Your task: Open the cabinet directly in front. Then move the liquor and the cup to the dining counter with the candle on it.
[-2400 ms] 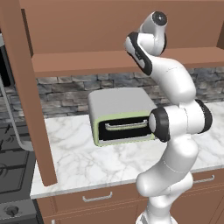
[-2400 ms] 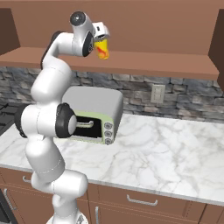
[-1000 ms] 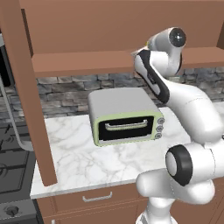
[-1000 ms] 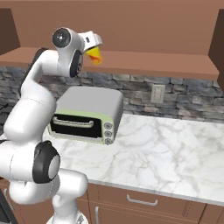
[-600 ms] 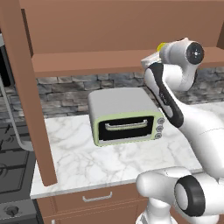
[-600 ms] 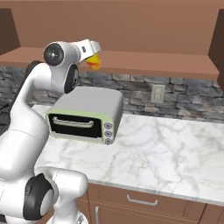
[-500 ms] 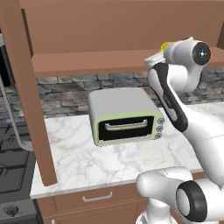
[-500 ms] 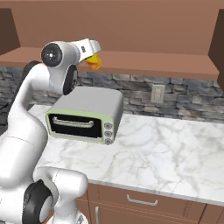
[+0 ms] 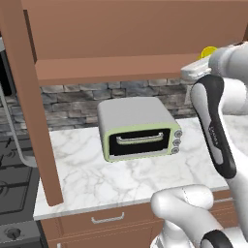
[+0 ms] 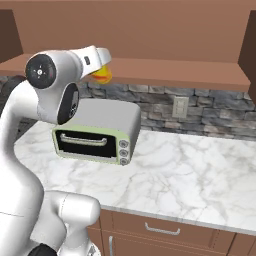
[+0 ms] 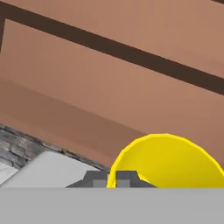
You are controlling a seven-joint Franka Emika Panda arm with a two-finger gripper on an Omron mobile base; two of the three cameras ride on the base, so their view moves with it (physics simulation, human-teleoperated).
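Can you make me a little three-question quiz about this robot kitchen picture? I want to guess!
1. True or false: the pale green toaster oven stands on the white marble counter.
2. What does the robot's gripper hold? A) a spoon B) the yellow tapered cup C) a plate
3. Fill in: the wall behind the toaster oven is made of grey ____.

Key:
1. True; it sits on the counter under the brown wooden cabinet.
2. B; the gripper is shut on the cup's rim, up near the cabinet's underside.
3. Stone; the backsplash is grey stone blocks.
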